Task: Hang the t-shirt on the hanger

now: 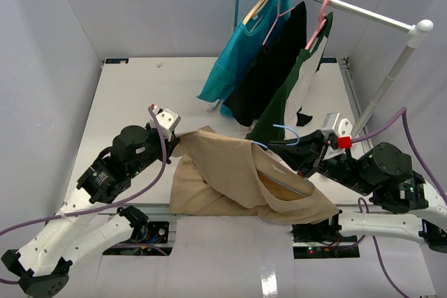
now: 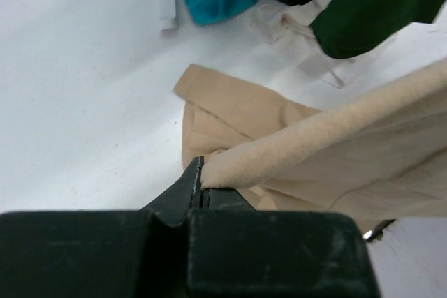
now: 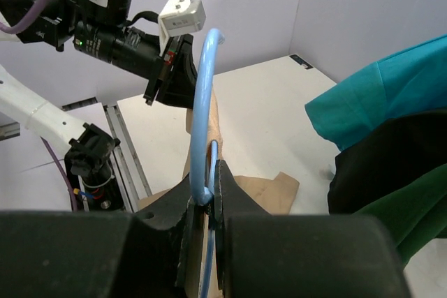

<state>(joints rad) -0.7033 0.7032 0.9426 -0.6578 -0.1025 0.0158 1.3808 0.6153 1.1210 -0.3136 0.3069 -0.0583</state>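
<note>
L claw (image 2: 201, 176) clamped on t-shirt (image 2: 335, 144) edge, R claw (image 3: 209, 186) clamped on hanger (image 3: 202, 102) by hook.

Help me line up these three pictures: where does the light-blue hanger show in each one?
Top external: the hanger shows its hook right of centre, above the t-shirt.
Left wrist: not in it; the left hand pinches the t-shirt.
Right wrist: centre, its hook rising from the shut right hand.
Shared landmark: the teal shirt, seen in all three views.
</note>
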